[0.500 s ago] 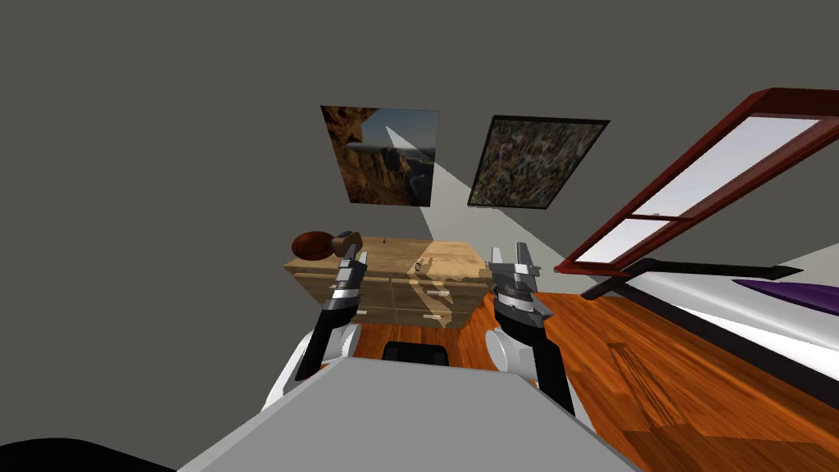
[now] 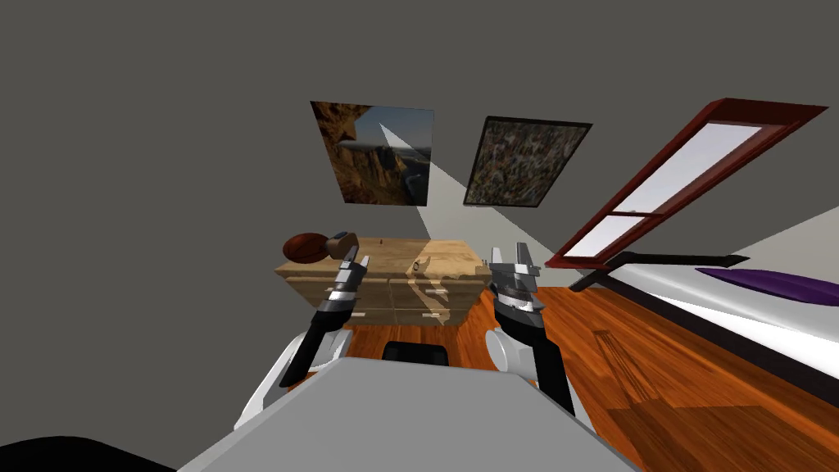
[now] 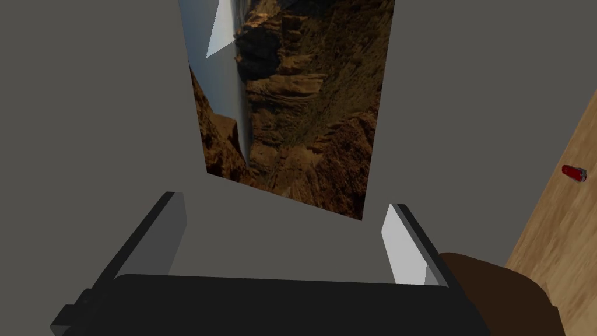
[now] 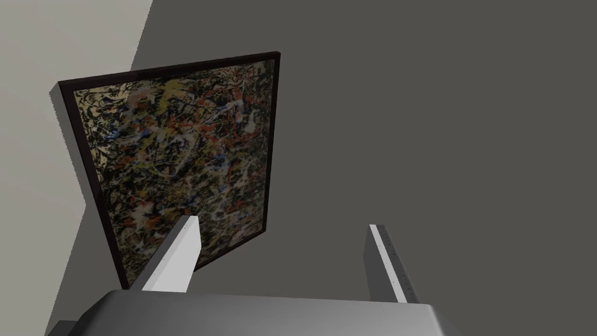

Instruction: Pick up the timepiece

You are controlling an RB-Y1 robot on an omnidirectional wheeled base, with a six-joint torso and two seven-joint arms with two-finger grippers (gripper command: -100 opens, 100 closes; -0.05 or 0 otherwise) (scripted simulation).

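A small dark ring-shaped timepiece (image 2: 419, 265) lies on the top of a light wooden dresser (image 2: 385, 287), near its middle. My left gripper (image 2: 356, 260) is raised in front of the dresser's left part, left of the timepiece and apart from it. It is open, with nothing between its fingers (image 3: 284, 201). My right gripper (image 2: 509, 250) is held up off the dresser's right end. It is open and empty too (image 4: 283, 223).
A brown ball (image 2: 306, 247) and a dark brown object (image 2: 340, 243) sit on the dresser's left end, close to my left gripper. A tiny red item (image 3: 573, 172) lies on the wooden top. A bed (image 2: 737, 303) stands at the right. Orange wooden floor (image 2: 655, 369) lies between.
The whole head view has shifted slightly left, so I have turned or moved a little. My right arm keeps its pose, my left arm has shifted a little outward, and both grippers stay open.
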